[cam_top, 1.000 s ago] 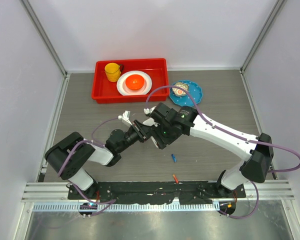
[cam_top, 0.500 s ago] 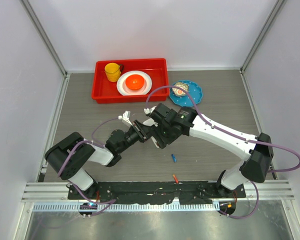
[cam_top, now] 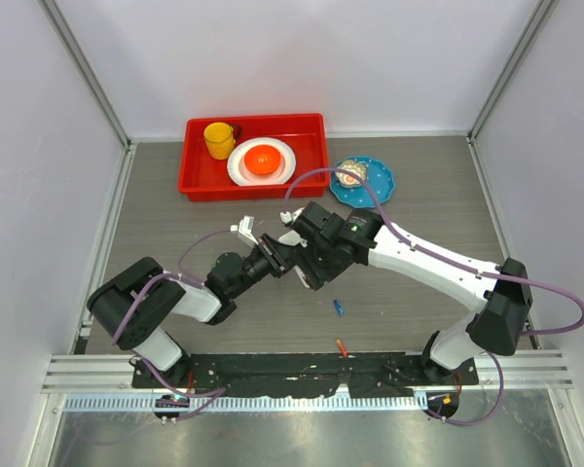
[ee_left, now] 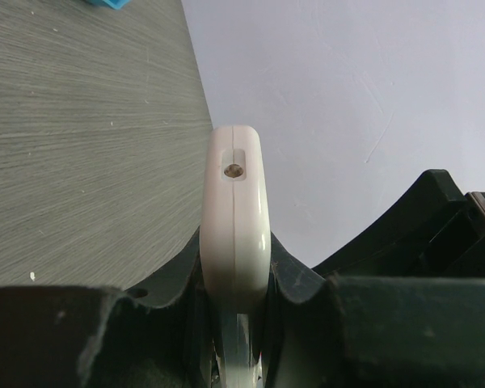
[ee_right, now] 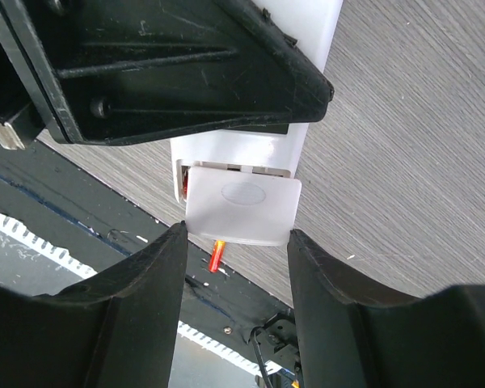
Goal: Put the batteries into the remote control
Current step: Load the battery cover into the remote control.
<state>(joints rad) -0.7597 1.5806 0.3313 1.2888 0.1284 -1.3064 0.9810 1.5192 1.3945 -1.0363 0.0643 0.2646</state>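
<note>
One battery cover (ee_right: 242,206), seemingly between right jaws

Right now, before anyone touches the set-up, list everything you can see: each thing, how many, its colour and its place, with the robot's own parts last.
table: one, grey wood-grain, under everything.
tray: one, red, far side.
cup: one, yellow, tray's left end.
white plate: one, in the tray.
round item: one, orange, on the white plate.
blue plate: one, right of the tray, carrying something too small to name.
blue battery: one, loose on the table.
orange battery: one, near the arm bases.
remote control: one, white, gripped edge-on.
battery cover: one, white, at the remote's end.
left gripper: black, holding the remote control.
right gripper: black, holding the battery cover.
</note>
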